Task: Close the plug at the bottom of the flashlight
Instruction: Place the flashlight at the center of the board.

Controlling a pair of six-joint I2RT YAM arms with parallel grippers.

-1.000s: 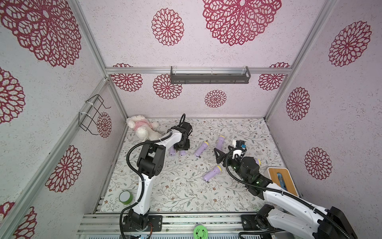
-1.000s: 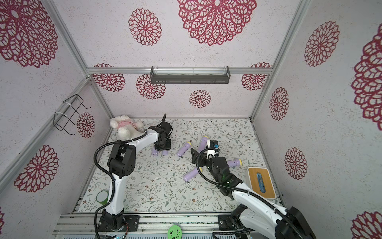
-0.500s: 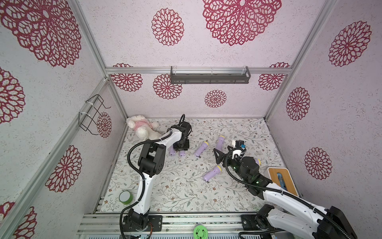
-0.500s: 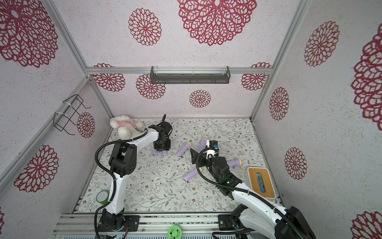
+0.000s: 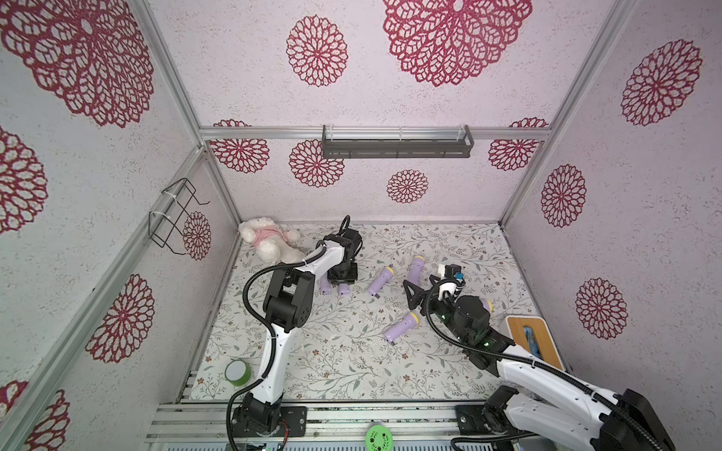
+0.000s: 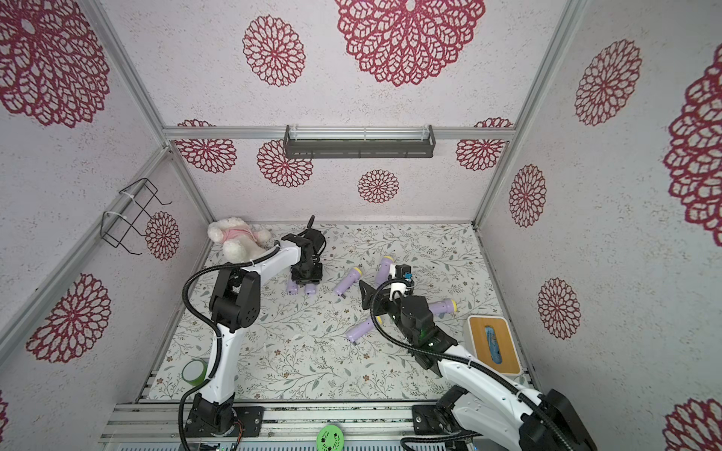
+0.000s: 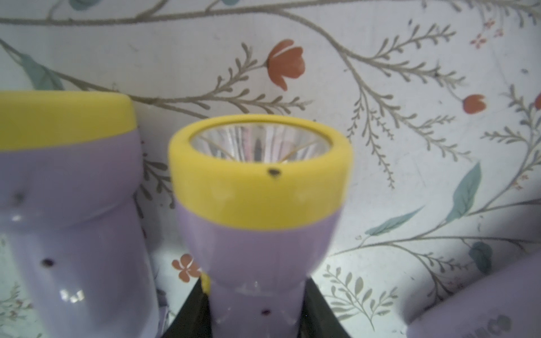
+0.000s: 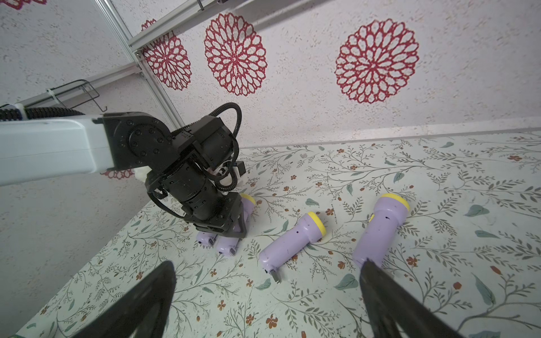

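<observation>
- The left gripper (image 7: 256,288) has its jaws drawn in on the lilac body of a flashlight (image 7: 257,204), gripping just behind the yellow lens ring. The flashlight lies on the floral mat (image 7: 409,146).
- Probable reason for this hold: pinning the body keeps the tail from sliding when the plug is pushed home.
- The plug end (image 8: 231,251) sticks out past the left fingers (image 8: 238,225) and faces the front of the table. It is too small to tell whether the plug is folded in or out.
- A neighbouring flashlight (image 7: 58,204) lies parallel, just beside the held flashlight and outside the jaws.
- The right gripper (image 8: 267,261) has its jaws spread wide with nothing between them. It hovers above the mat, well apart from the held tail.
- A loose flashlight (image 8: 292,243) lies nearer the right jaws, with its metal prongs (image 8: 275,276) standing out.
- Judgement: closing the plug is not yet done, and the right jaws must first reach the held tail.
</observation>
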